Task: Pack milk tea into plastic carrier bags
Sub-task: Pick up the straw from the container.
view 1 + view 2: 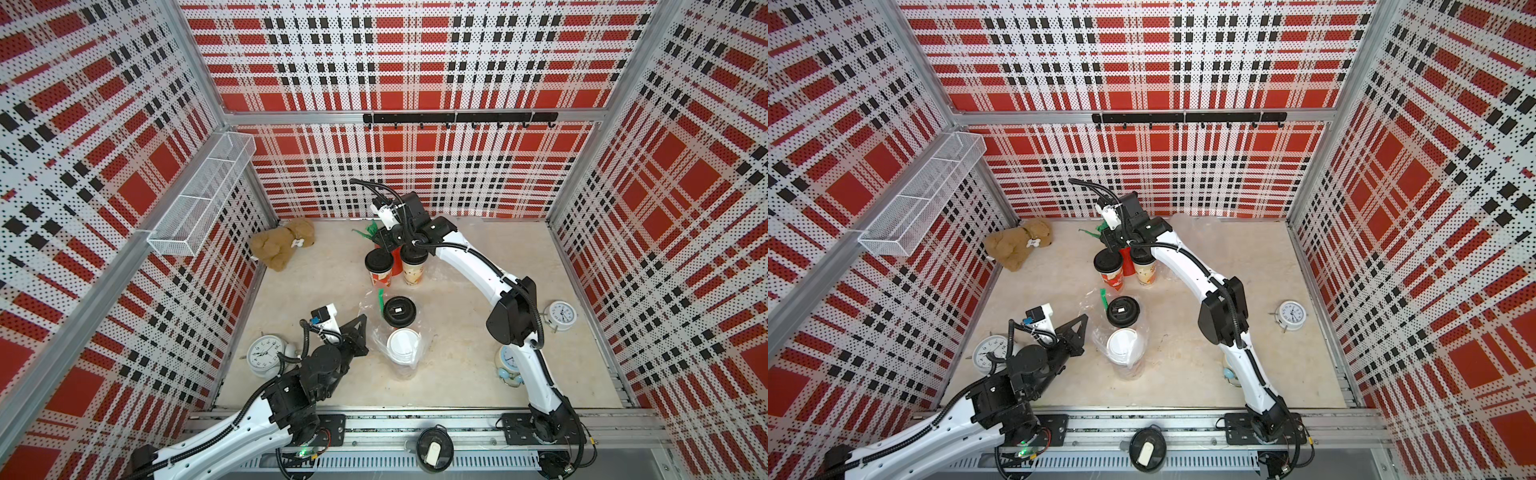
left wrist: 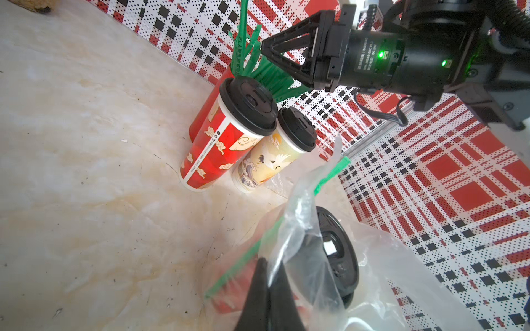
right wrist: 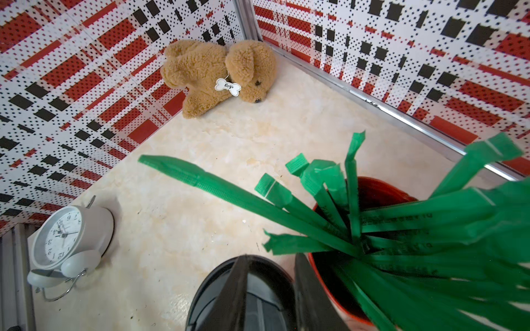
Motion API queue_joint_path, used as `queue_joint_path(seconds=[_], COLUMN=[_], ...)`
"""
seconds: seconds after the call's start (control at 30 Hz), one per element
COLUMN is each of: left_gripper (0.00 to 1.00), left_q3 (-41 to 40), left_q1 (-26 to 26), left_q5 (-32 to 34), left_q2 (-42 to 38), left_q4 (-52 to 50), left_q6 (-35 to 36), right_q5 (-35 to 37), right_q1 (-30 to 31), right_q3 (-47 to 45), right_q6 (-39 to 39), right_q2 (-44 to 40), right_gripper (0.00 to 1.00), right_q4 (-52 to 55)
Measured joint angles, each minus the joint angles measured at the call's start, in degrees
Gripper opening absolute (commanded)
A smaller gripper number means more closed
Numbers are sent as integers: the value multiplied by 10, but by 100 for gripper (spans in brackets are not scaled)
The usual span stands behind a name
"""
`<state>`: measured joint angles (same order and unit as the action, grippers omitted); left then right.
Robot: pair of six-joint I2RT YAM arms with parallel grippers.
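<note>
Two milk tea cups with black lids stand at the rear middle, a red one (image 1: 378,268) (image 2: 218,143) and a cream one (image 1: 414,270) (image 2: 272,154). My right gripper (image 1: 388,245) (image 3: 272,258) hangs open just above the red cup's lid (image 3: 229,292), next to a red cylinder of green straws (image 3: 372,200). A clear plastic carrier bag (image 1: 370,307) (image 2: 304,206) in the middle holds a black-lidded cup (image 1: 399,309), a white-lidded cup (image 1: 403,345) and a green straw (image 1: 380,297). My left gripper (image 1: 365,318) (image 2: 272,260) is shut on that bag's film at its left edge.
A plush dog (image 1: 282,245) lies at the rear left. White clocks sit at the front left (image 1: 266,355) and at the right (image 1: 561,316), a blue one (image 1: 509,365) by the right arm. More clear plastic (image 1: 1200,222) lies behind the right arm. A round black fixture stands at the front rail.
</note>
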<state>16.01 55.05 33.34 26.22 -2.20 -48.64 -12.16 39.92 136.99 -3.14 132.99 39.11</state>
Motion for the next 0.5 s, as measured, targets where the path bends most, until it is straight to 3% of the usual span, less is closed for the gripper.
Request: queue_joint_path(seconds=[0.33,0.5], left_gripper=[0,0], left_q3=[0,0], left_q1=[0,0], left_q5=[2,2], left_q2=[-8,-10], left_q4=[-4,-5], left_q6=[-3,-5], right_q5=[6,11], right_q1=[-1,-1], right_q3=[13,13], right_q6=[0,1], right_q2=[39,41], right_gripper=[30,23], right_q4=[-2,-2])
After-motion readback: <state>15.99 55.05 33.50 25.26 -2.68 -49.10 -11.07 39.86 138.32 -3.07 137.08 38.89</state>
